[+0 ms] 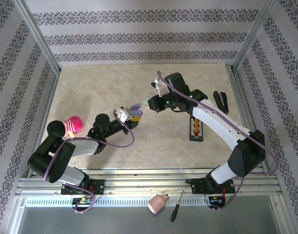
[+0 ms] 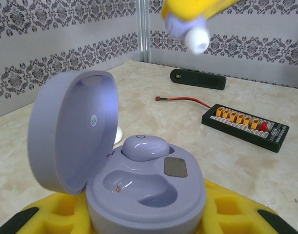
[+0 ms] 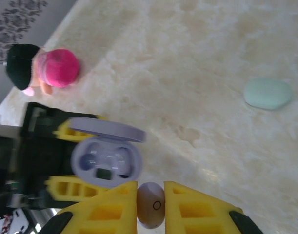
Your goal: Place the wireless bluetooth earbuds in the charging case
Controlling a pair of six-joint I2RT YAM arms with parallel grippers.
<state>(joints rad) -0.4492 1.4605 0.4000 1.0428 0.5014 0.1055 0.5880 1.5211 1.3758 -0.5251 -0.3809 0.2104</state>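
Left fingers (image 2: 234, 214) are clamped on the base of the lilac charging case (image 2: 188, 192), steadying it with the lid (image 2: 73, 131) swung back so the wells face upward for loading. One lilac earbud (image 2: 143, 147) is seated in the far well; the near well (image 2: 139, 187) stands empty. Right fingers (image 3: 188, 207) are closed on the second earbud (image 3: 151, 204), held above and near the case, evidently staged for that vacant well. Insertion not yet made.

Left claw (image 1: 131, 115) and right claw (image 3: 150, 195) clamped, nearly meeting.
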